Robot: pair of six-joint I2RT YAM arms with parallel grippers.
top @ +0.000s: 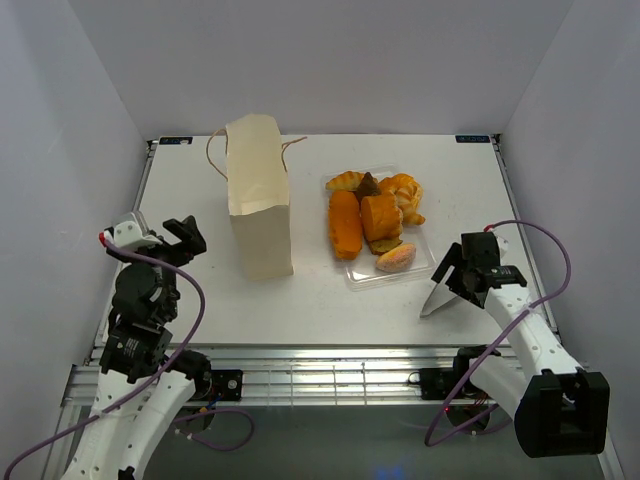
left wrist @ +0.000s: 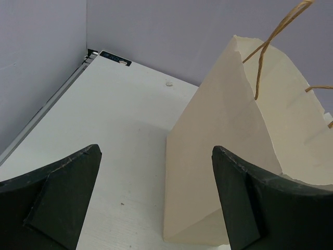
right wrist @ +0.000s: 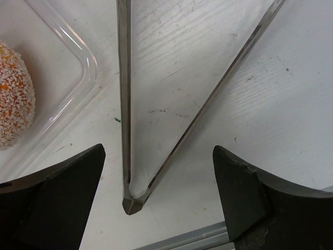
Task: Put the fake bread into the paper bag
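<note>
Bag: paper bag upright;
Bread: fake bread in clear tray;
Fingers: I see left gripper, right gripper released

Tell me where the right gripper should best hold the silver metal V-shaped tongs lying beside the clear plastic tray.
Probably across both arms, just past the joined end, coming from straight above. The silver metal V-shaped tongs lie flat with arms spread, so the open right gripper can straddle the narrow part and squeeze.

Bright, even overhead light, soft shadows (wrist views slightly blurred)
</note>
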